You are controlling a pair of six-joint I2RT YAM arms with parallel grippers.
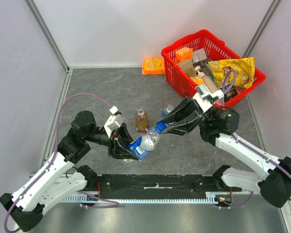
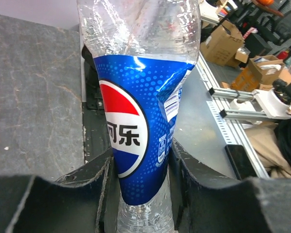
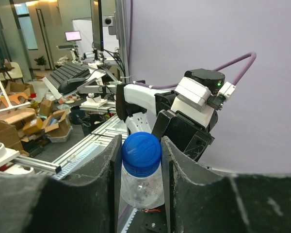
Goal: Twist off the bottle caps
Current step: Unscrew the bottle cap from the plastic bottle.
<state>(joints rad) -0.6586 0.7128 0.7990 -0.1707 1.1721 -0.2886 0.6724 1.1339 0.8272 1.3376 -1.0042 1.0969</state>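
Observation:
My left gripper is shut on a clear bottle with a blue label and holds it tilted above the table. In the left wrist view the jaws pinch its blue label, and the left gripper is shut on it. My right gripper is opening around that bottle's blue cap. The right wrist view shows the blue cap between the fingers. An amber bottle stands behind. A second clear bottle is partly hidden by the right gripper.
A red basket full of snack packs and boxes stands at the back right. A small orange box lies by the back wall. Grey walls close the left, back and right sides.

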